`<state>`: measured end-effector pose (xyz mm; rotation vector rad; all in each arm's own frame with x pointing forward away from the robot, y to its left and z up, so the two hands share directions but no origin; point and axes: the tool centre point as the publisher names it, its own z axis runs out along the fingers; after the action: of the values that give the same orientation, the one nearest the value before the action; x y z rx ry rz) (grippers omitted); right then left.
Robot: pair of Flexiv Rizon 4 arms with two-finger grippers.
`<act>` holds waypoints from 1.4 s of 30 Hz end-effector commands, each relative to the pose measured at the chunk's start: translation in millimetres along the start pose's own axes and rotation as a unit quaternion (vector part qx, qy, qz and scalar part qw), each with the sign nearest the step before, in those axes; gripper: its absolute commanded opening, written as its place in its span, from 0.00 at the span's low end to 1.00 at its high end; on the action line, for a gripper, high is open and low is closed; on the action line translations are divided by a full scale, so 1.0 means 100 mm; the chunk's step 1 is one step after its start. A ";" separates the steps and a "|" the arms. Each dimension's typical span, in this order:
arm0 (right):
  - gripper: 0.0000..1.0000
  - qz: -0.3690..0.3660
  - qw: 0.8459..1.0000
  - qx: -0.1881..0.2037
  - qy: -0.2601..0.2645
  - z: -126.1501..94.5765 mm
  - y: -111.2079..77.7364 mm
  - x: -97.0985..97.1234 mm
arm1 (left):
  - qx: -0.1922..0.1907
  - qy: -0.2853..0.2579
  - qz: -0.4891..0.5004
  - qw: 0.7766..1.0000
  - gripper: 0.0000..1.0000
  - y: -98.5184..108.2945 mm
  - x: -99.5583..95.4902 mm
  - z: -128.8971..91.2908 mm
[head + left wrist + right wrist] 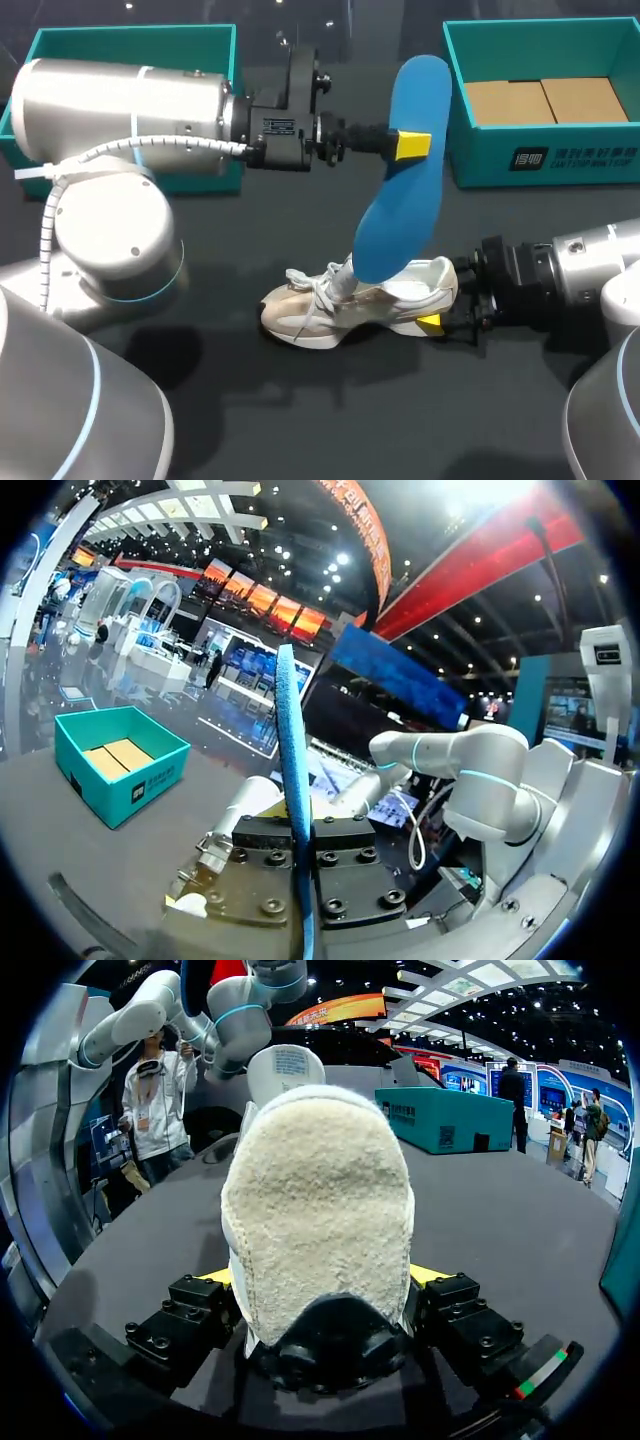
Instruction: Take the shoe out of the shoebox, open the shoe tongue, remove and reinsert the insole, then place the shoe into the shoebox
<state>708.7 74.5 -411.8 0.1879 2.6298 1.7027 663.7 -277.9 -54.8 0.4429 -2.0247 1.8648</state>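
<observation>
The shoe [320, 312] is out of its box and lies on its sole on the dark surface [300, 420]; step 1 looks done. The right pincer [432, 322] is clamped on the heel, 1 yellow tip on either side of it, which the right wrist view confirms: the fleecy heel collar fills the space between the fingers [425, 1276]. The tongue [343, 283] stands raised ahead of that pincer, so the mouth of the shoe appears open; step 2 also looks done.

The left pincer [412, 146] is closed on the blue insole [410, 190], gripping it near its middle; from there the insole hangs steeply down, and its lower tip is in the air, well above the shoe. From the left wrist view the insole [293, 780] runs edge-on straight up between the 2 finger plates. Whether it is coming out or going back in, I cannot tell; I judge the task about halfway.

Left to do: seat the insole fully flat, then lift the shoe into a shoebox. 1 teal shoebox [480, 160] sits just beyond the left pincer's tips, with brown card in its bottom; a 2nd shoebox [130, 30] sits behind the left arm.
</observation>
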 end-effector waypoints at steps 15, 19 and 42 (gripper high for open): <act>0.00 0.000 1.000 0.002 -0.001 0.01 0.00 0.01 | 0.031 -0.025 -0.020 0.999 0.00 0.14 0.18 -0.46; 0.00 0.000 1.000 0.002 -0.001 0.01 0.00 0.01 | 0.025 -0.018 -0.023 0.999 0.00 0.16 0.23 -0.58; 0.00 0.000 1.000 0.002 -0.001 0.01 0.00 0.01 | 0.047 -0.006 -0.023 0.999 0.00 0.26 0.37 -0.78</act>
<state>708.7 74.5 -411.9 0.1879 2.6298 1.7027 633.6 -206.1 -52.4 0.5156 -1.9296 1.9221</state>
